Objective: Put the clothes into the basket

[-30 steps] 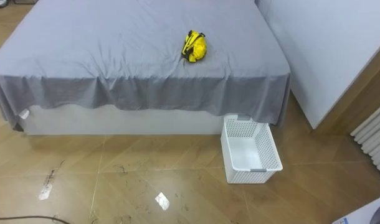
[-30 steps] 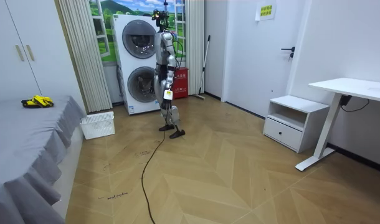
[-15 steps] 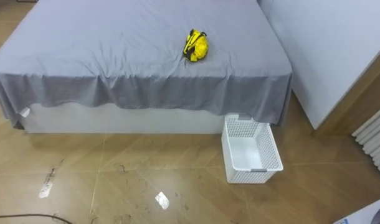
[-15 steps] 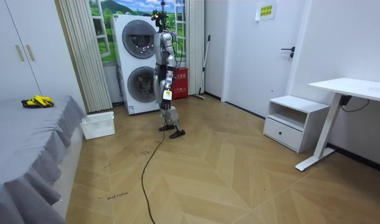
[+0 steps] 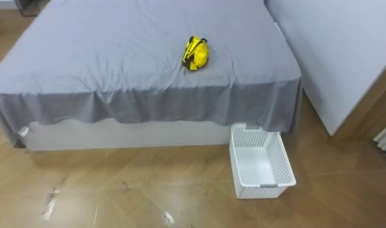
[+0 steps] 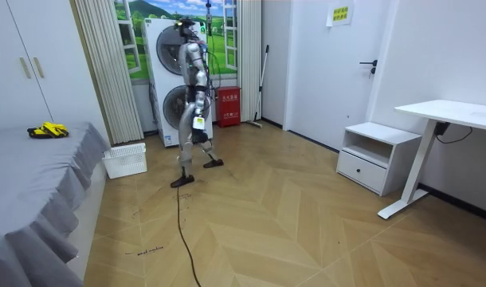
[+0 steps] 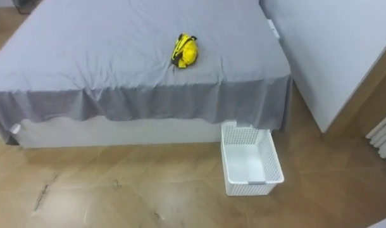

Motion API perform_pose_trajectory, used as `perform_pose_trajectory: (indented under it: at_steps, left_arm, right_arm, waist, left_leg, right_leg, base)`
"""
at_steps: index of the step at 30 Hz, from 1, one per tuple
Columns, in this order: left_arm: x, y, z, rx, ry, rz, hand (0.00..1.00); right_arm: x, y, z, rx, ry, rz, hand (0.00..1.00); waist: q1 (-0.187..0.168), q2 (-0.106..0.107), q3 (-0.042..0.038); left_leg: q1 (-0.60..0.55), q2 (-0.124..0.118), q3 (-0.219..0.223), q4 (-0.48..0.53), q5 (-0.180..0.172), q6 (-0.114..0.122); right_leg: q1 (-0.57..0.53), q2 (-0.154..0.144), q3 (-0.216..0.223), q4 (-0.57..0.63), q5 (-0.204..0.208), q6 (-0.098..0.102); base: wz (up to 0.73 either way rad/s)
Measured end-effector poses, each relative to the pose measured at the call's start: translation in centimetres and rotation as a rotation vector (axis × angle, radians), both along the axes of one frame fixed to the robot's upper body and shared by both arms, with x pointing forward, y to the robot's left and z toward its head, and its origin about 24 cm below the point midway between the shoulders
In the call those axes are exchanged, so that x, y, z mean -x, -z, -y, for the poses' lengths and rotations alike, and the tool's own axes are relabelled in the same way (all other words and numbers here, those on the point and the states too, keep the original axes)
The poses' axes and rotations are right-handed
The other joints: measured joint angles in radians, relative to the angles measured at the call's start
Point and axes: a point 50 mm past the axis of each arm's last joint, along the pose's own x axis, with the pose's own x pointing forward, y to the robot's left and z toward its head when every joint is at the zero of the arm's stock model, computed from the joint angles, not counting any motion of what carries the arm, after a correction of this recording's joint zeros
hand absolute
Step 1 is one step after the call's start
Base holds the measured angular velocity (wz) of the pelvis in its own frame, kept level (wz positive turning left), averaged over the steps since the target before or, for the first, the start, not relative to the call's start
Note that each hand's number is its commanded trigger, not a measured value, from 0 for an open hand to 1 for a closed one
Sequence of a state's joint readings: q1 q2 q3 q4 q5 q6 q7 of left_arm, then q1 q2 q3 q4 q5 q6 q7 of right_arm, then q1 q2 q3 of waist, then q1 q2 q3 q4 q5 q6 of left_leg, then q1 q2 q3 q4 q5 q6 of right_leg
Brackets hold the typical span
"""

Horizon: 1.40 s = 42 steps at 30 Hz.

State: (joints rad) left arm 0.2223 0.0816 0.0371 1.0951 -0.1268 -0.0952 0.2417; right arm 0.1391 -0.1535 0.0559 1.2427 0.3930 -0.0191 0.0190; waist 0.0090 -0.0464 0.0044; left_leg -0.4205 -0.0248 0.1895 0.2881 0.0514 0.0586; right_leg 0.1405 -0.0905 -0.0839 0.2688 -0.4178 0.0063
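Clothes (image 5: 196,53) near bed (image 5: 104,69) edge — basket (image 5: 287,166) below; open floor (image 5: 117,190)

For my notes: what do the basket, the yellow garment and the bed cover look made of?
Basket: apparently rigid white plastic, matte, walls perforated in a regular grid. Yellow garment: soft fabric, probably; it lies crumpled in a heap, with dark trim. Bed cover: thin grey cloth, matte; it wrinkles and hangs in uneven folds over the edge.
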Motion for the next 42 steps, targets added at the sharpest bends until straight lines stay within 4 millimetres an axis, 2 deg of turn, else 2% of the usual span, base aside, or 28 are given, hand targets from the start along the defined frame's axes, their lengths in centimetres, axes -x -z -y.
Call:
perform_pose_trajectory:
  at_steps: [1, 3, 4, 6, 7, 8, 9, 10, 11, 13, 15, 16, 17, 18, 19, 20, 21, 22, 23, 24, 27, 30, 32, 33, 34, 35, 40, 42]
  left_arm:
    - [0.0, -0.1, -0.1, 0.0, 0.007, 0.012, 0.0]
    - [-0.6, -0.2, -0.4, -0.003, 0.01, 0.031, 0.0]
    - [-0.8, -0.2, -0.5, -0.007, 0.013, 0.039, 0.0]
    - [-1.2, -0.3, -0.4, -0.013, 0.021, 0.056, 0.0]
    - [-1.7, -0.3, -0.4, -0.016, 0.04, 0.069, 0.0]
    - [-2.2, -0.4, -0.3, -0.021, 0.062, 0.083, 0.0]
    - [-2.4, -0.4, -0.3, -0.023, 0.071, 0.089, 0.0]
    - [-2.9, -0.5, -0.2, -0.027, 0.092, 0.098, 0.0]
    - [-3.3, -0.6, -0.1, -0.03, 0.109, 0.11, 0.0]
    - [-3.7, -0.7, -0.1, -0.036, 0.145, 0.118, 0.0]
    - [-4.3, -0.8, 0.2, -0.034, 0.187, 0.124, 0.0]
    - [-4.3, -0.7, 0.7, -0.023, 0.212, 0.122, 0.0]
    - [-4.2, -0.6, 1.0, -0.018, 0.231, 0.116, 0.0]
    - [-4.2, -0.6, 1.0, -0.017, 0.232, 0.114, 0.0]
    - [-4.0, -0.5, 1.3, -0.008, 0.228, 0.11, 0.0]
    - [-3.5, -0.4, 1.2, -0.007, 0.215, 0.099, 0.0]
    - [-3.3, -0.4, 1.2, -0.007, 0.207, 0.097, 0.0]
    - [-3.1, -0.4, 1.1, -0.008, 0.197, 0.093, 0.0]
    - [-2.9, -0.4, 1.1, -0.006, 0.193, 0.092, 0.0]
    - [-2.8, -0.4, 1.1, -0.005, 0.188, 0.095, 0.0]
    - [-3.0, -0.6, 1.1, -0.001, 0.172, 0.125, 0.0]
    - [-3.0, -0.6, 1.0, 0.012, 0.115, 0.146, 0.0]
    - [-3.6, -0.9, 0.9, 0.013, 0.098, 0.185, 0.0]
    - [-3.7, -1.0, 1.0, 0.013, 0.099, 0.195, 0.0]
    - [-3.3, -0.9, 0.9, 0.011, 0.096, 0.191, 0.0]
    - [-3.3, -0.9, 0.9, 0.01, 0.103, 0.185, 0.0]
    - [-2.0, -0.6, 0.7, 0.008, 0.105, 0.14, 0.0]
    - [-1.9, -0.6, 0.7, 0.006, 0.105, 0.137, 0.0]
  right_arm:
    - [-0.6, 0.0, 0.0, -0.001, -0.007, 0.016, 0.0]
    - [-0.8, -0.1, -0.1, -0.007, 0.003, 0.037, 0.0]
    - [-1.1, -0.1, -0.3, -0.011, 0.0, 0.054, 0.0]
    - [-1.6, -0.2, -0.5, -0.015, -0.004, 0.08, 0.0]
    - [-2.0, -0.3, -0.6, -0.018, -0.006, 0.1, 0.0]
    - [-2.8, -0.5, -0.8, -0.019, -0.015, 0.133, 0.0]
    - [-3.3, -0.6, -0.9, -0.022, -0.019, 0.153, 0.0]
    - [-4.8, -0.9, -1.1, -0.029, -0.029, 0.211, 0.0]
    - [-6.0, -1.3, -1.3, -0.036, -0.038, 0.264, 0.0]
    - [-7.8, -2.0, -2.0, -0.051, -0.058, 0.339, 0.0]
    - [-8.8, -2.5, -2.5, -0.055, -0.074, 0.391, 0.0]
    - [-9.2, -2.6, -2.5, -0.053, -0.073, 0.415, 0.0]
    - [-9.5, -2.7, -2.7, -0.053, -0.074, 0.424, 0.0]
    - [-9.8, -2.8, -2.7, -0.051, -0.077, 0.433, 0.0]
    - [-10.7, -3.2, -2.7, -0.044, -0.083, 0.466, 0.0]
    - [-11.7, -3.7, -2.9, -0.043, -0.099, 0.51, 0.0]
    - [-12.2, -4.0, -3.1, -0.046, -0.109, 0.532, 0.0]
    - [-13.1, -4.6, -3.3, -0.052, -0.12, 0.574, 0.0]
    - [-13.7, -5.1, -3.4, -0.053, -0.129, 0.609, 0.0]
    - [-13.9, -5.3, -3.5, -0.053, -0.133, 0.623, 0.0]
    - [-14.6, -5.8, -3.7, -0.065, -0.128, 0.664, 0.0]
    - [-14.7, -6.2, -4.0, -0.08, -0.118, 0.694, 0.0]
    - [-14.7, -6.5, -3.6, -0.056, -0.114, 0.695, 0.0]
    - [-14.9, -6.7, -3.4, -0.05, -0.112, 0.703, 0.0]
    - [-15.0, -7.0, -3.5, -0.049, -0.106, 0.713, 0.0]
    - [-15.5, -7.6, -3.5, -0.047, -0.113, 0.745, 0.0]
    - [-16.6, -8.8, -3.1, -0.009, -0.106, 0.831, 0.0]
    - [-16.7, -8.9, -3.1, -0.005, -0.104, 0.833, 0.0]
  waist:
    - [0.002, -0.015, -0.0102]
    - [-0.002, -0.019, -0.0049]
    - [0.008, -0.018, -0.005]
    - [0.019, -0.015, -0.0035]
    - [0.025, -0.013, -0.0018]
    - [0.028, -0.003, -0.0017]
    - [0.028, 0.0, 0.0013]
    - [0.031, 0.026, 0.0051]
    - [0.028, 0.044, 0.007]
    - [0.016, 0.061, 0.0161]
    - [0.0, 0.057, 0.0153]
    - [-0.007, 0.062, 0.0154]
    - [0.001, 0.061, 0.0074]
    - [0.008, 0.06, 0.0025]
    - [0.027, 0.083, -0.0103]
    - [0.03, 0.1, -0.0028]
    - [0.03, 0.103, -0.0016]
    - [0.026, 0.1, -0.0002]
    - [0.017, 0.094, 0.0016]
    - [0.01, 0.089, 0.0017]
    - [0.001, 0.06, 0.0143]
    - [0.021, 0.043, 0.0166]
    - [0.033, 0.042, 0.0088]
    - [0.033, 0.044, 0.0072]
    - [0.041, 0.046, -0.0039]
    - [0.031, 0.033, -0.0072]
    - [0.027, 0.024, -0.0123]
    - [0.026, 0.028, -0.0056]
  left_leg:
    - [-0.016, -0.029, 0.032, 0.049, -0.049, 0.042]
    - [-0.015, -0.053, 0.048, 0.144, -0.139, 0.06]
    - [0.018, -0.064, 0.055, 0.174, -0.198, 0.064]
    - [0.104, -0.08, 0.054, 0.16, -0.252, 0.071]
    - [0.181, -0.093, 0.046, 0.112, -0.272, 0.073]
    - [0.251, -0.095, 0.03, 0.065, -0.29, 0.072]
    - [0.282, -0.091, 0.023, 0.045, -0.297, 0.07]
    - [0.336, -0.07, 0.006, 0.016, -0.312, 0.063]
    - [0.385, -0.042, -0.006, -0.008, -0.323, 0.053]
    - [0.447, -0.008, -0.04, -0.045, -0.337, 0.037]
    - [0.514, 0.009, -0.068, -0.102, -0.35, 0.014]
    - [0.573, 0.025, -0.091, -0.127, -0.362, -0.002]
    - [0.601, 0.045, -0.098, -0.124, -0.37, -0.017]
    - [0.609, 0.055, -0.1, -0.115, -0.378, -0.031]
    - [0.612, 0.096, -0.096, -0.086, -0.403, -0.084]
    - [0.614, 0.133, -0.084, -0.038, -0.404, -0.107]
    - [0.613, 0.144, -0.077, -0.008, -0.393, -0.124]
    - [0.598, 0.162, -0.063, 0.077, -0.352, -0.161]
    - [0.579, 0.173, -0.054, 0.18, -0.298, -0.162]
    - [0.564, 0.176, -0.054, 0.231, -0.28, -0.163]
    - [0.463, 0.189, -0.049, 0.388, -0.307, -0.141]
    - [0.337, 0.186, -0.052, 0.362, -0.367, -0.135]
    - [0.241, 0.167, -0.082, 0.229, -0.38, -0.128]
    - [0.221, 0.165, -0.08, 0.189, -0.358, -0.113]
    - [0.233, 0.156, -0.06, 0.155, -0.33, -0.084]
    - [0.273, 0.133, -0.043, 0.103, -0.306, -0.067]
    - [0.367, 0.074, -0.03, -0.039, -0.258, -0.053]
    - [0.377, 0.063, -0.032, -0.07, -0.244, -0.052]
  right_leg:
    - [0.007, -0.044, 0.018, -0.011, -0.008, 0.018]
    - [0.011, -0.07, 0.028, 0.028, 0.0, 0.036]
    - [0.001, -0.087, 0.03, 0.134, 0.018, 0.061]
    - [-0.062, -0.109, 0.027, 0.371, 0.127, 0.07]
    - [-0.113, -0.122, 0.025, 0.527, 0.274, 0.063]
    - [-0.175, -0.119, 0.024, 0.655, 0.295, 0.045]
    - [-0.213, -0.111, 0.013, 0.702, 0.262, 0.031]
    - [-0.297, -0.082, -0.017, 0.746, 0.18, -0.004]
    - [-0.384, -0.036, -0.047, 0.709, 0.123, -0.013]
    - [-0.49, 0.024, -0.089, 0.524, 0.097, -0.013]
    - [-0.533, 0.043, -0.13, 0.237, 0.156, -0.026]
    - [-0.546, 0.05, -0.154, 0.121, 0.294, -0.049]
    - [-0.538, 0.065, -0.156, 0.058, 0.394, -0.087]
    - [-0.538, 0.079, -0.154, 0.063, 0.418, -0.101]
    - [-0.514, 0.115, -0.177, 0.089, 0.397, -0.121]
    - [-0.487, 0.147, -0.183, 0.103, 0.364, -0.135]
    - [-0.477, 0.156, -0.183, 0.114, 0.354, -0.143]
    - [-0.437, 0.167, -0.176, 0.11, 0.334, -0.149]
    - [-0.385, 0.169, -0.168, 0.088, 0.319, -0.151]
    - [-0.353, 0.169, -0.161, 0.067, 0.311, -0.149]
    - [-0.219, 0.175, -0.134, -0.038, 0.293, -0.136]
    - [-0.16, 0.175, -0.101, -0.091, 0.286, -0.125]
    - [-0.152, 0.167, -0.072, -0.097, 0.276, -0.106]
    - [-0.154, 0.165, -0.065, -0.093, 0.271, -0.099]
    - [-0.165, 0.153, -0.048, -0.072, 0.263, -0.079]
    - [-0.165, 0.132, -0.046, -0.064, 0.26, -0.068]
    - [-0.135, 0.092, -0.05, -0.102, 0.263, -0.05]
    - [-0.139, 0.087, -0.055, -0.102, 0.263, -0.05]
  base:
    - [-0.1]
    - [-0.03]
    - [-0.06]
    - [0.0]
    - [0.0]
    - [-0.05]
    - [0.0]
    - [0.05]
    - [0.09]
    - [0.34]
    - [0.68]
    - [0.66]
    - [0.52]
    - [0.13]
    - [-0.08]
    - [-0.13]
    - [-0.05]
    - [0.04]
    - [0.14]
    - [0.23]
    - [0.11]
    - [-0.23]
    - [-0.28]
    - [-0.39]
    - [-0.28]
    - [-0.26]
    - [-0.05]
    - [0.06]
